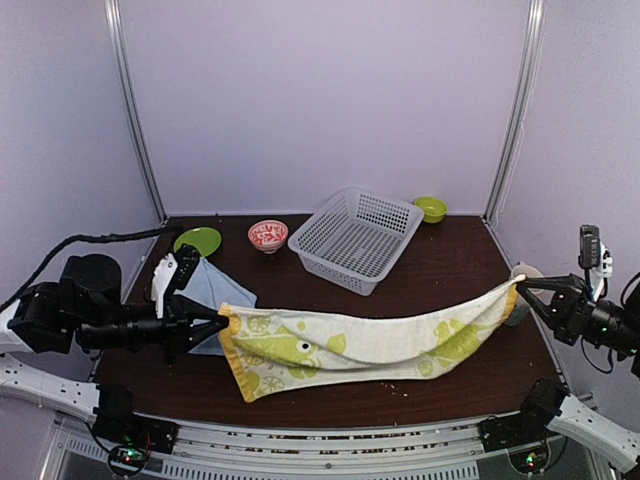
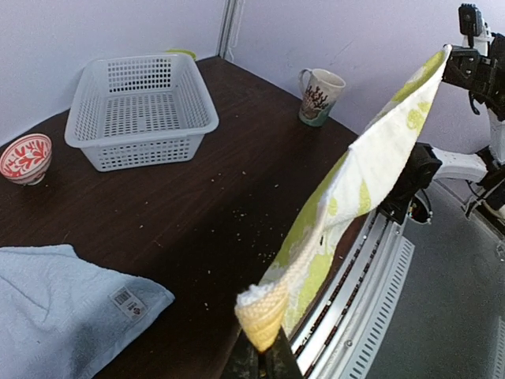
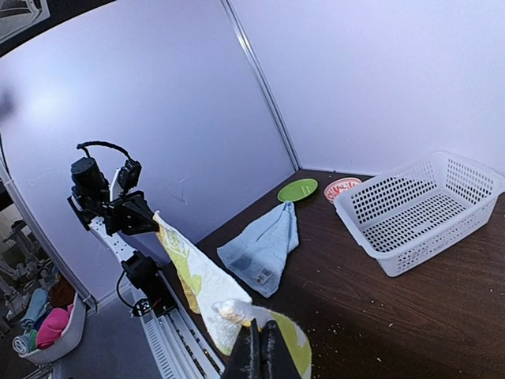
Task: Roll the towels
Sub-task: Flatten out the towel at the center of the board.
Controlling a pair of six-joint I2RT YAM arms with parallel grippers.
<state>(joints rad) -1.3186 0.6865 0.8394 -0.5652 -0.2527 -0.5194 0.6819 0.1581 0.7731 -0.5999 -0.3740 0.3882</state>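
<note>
A white towel (image 1: 370, 345) with lime-green print hangs stretched between my two grippers above the front of the table. My left gripper (image 1: 226, 322) is shut on its left corner (image 2: 264, 308). At the far right my right gripper (image 1: 520, 291) is shut on the opposite corner (image 3: 237, 309). The cloth sags in the middle and its lower edge droops near the table's front edge. A pale blue towel (image 1: 212, 290) lies flat at the left, behind my left gripper; it also shows in the left wrist view (image 2: 63, 308) and the right wrist view (image 3: 264, 245).
A white mesh basket (image 1: 356, 238) stands at the back centre. A red patterned bowl (image 1: 267, 235) and a green plate (image 1: 198, 240) sit back left, a small green bowl (image 1: 431, 208) back right. A mug (image 2: 319, 95) stands at the right edge.
</note>
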